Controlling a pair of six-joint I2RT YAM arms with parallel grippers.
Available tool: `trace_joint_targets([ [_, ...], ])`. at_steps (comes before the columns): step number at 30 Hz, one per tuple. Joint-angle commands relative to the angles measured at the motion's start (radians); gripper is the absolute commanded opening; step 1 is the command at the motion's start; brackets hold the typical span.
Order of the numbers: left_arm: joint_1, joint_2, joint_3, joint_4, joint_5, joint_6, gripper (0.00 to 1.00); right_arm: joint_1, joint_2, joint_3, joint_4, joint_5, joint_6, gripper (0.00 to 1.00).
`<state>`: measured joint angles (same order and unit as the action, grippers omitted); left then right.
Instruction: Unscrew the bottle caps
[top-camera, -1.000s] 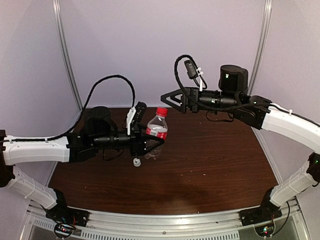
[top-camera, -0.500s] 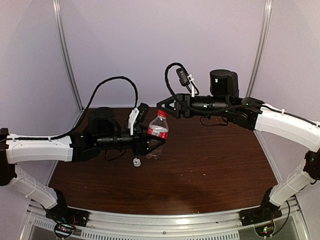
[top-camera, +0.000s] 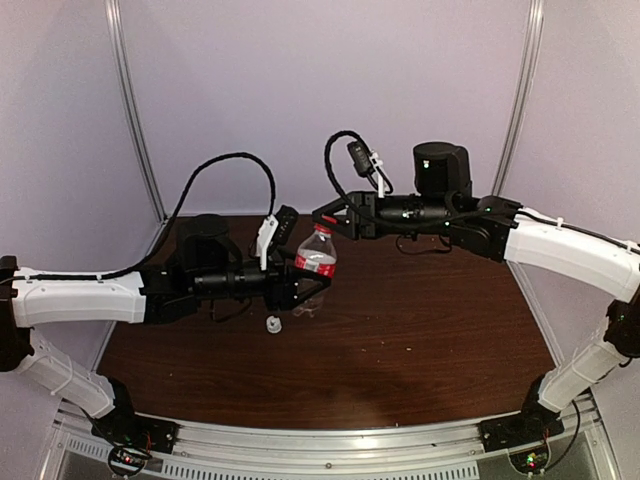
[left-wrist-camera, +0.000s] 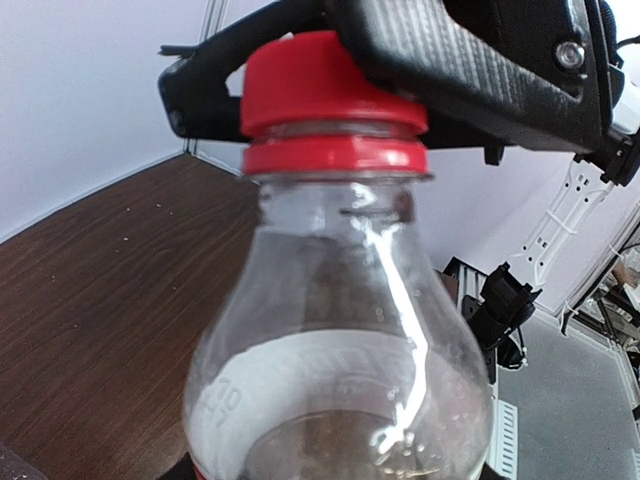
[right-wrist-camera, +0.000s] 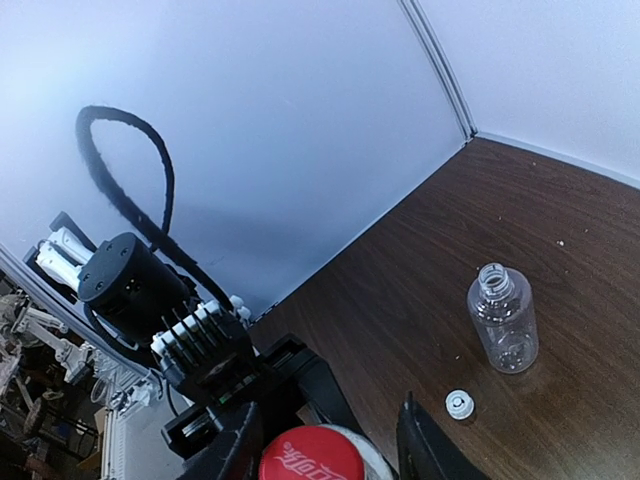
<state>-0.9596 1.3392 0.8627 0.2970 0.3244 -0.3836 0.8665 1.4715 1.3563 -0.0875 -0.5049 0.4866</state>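
My left gripper (top-camera: 303, 283) is shut on the body of the clear bottle (top-camera: 317, 262) with the red label band and holds it upright above the table. In the left wrist view the bottle (left-wrist-camera: 340, 340) fills the frame, and its red cap (left-wrist-camera: 330, 95) sits on the neck. My right gripper (top-camera: 326, 221) reaches in from the right at cap height. Its black fingers (left-wrist-camera: 450, 70) are closing on the cap from both sides. The right wrist view looks down on the red cap (right-wrist-camera: 312, 455) between the two fingers (right-wrist-camera: 425, 450).
A plain clear bottle (right-wrist-camera: 503, 318) stands open-necked on the brown table (top-camera: 420, 320), farther back and to the left of the held bottle (top-camera: 305, 308). A small white cap (right-wrist-camera: 459, 404) lies loose beside it (top-camera: 272, 323). Purple walls enclose the back and sides.
My right arm swung left and down from clear of the bottle until its fingers flank the red cap, and the fingers narrowed toward it. The left arm and bottle stayed nearly still.
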Motion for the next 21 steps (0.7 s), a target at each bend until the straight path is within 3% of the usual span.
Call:
trace_joint_targets([
  [1, -0.006, -0.012, 0.012, 0.035, -0.02, 0.026, 0.43, 0.005, 0.014, -0.008, 0.042, -0.036, 0.013, 0.44],
  [14, -0.005, -0.025, -0.002, 0.038, -0.019, 0.038, 0.43, 0.001, 0.011, -0.027, 0.084, -0.088, -0.049, 0.21],
  [21, -0.006, -0.05, -0.03, 0.113, 0.167, 0.036, 0.44, -0.029, 0.03, -0.015, 0.118, -0.308, -0.199, 0.2],
])
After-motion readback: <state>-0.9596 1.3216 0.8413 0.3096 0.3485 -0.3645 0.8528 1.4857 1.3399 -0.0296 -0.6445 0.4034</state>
